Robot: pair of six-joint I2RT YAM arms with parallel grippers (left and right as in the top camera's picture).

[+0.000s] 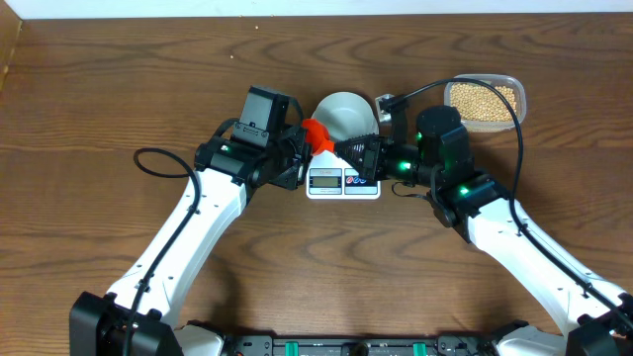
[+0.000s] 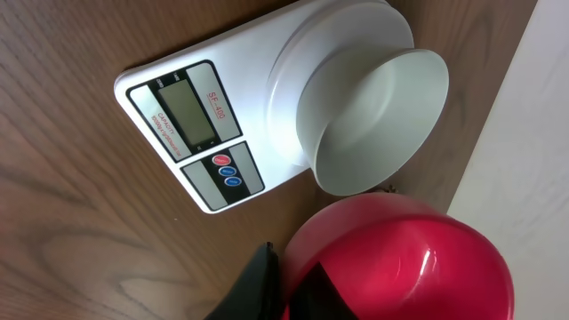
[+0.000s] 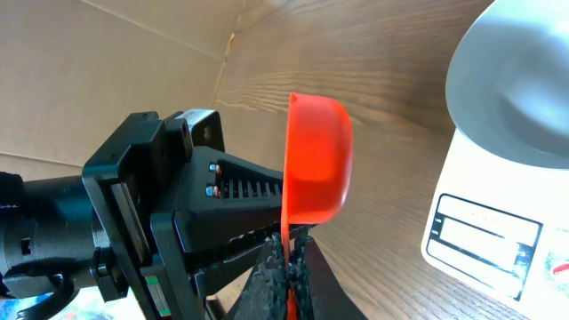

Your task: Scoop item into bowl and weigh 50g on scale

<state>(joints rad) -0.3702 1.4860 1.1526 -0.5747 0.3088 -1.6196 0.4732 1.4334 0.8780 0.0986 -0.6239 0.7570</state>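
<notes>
Right wrist: pinching scoop (image 3: 316, 160) handle in right claw (image 3: 286, 283); cannot tell for left claw (image 1: 302, 150). Hold level, dip into beans (image 1: 483, 96).

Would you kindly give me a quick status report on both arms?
Right end effector shut on red scoop handle; left end effector beside it, grip unclear. Bowl on scale, empty; beans in tub. Scoop and right end effector partly blocking view of bowl.

The scoop (image 2: 400, 267) is glossy plastic, the bowl (image 2: 373, 116) smooth matt, the scale (image 2: 244, 67) plastic, the table (image 2: 71, 222) grained wood.
</notes>
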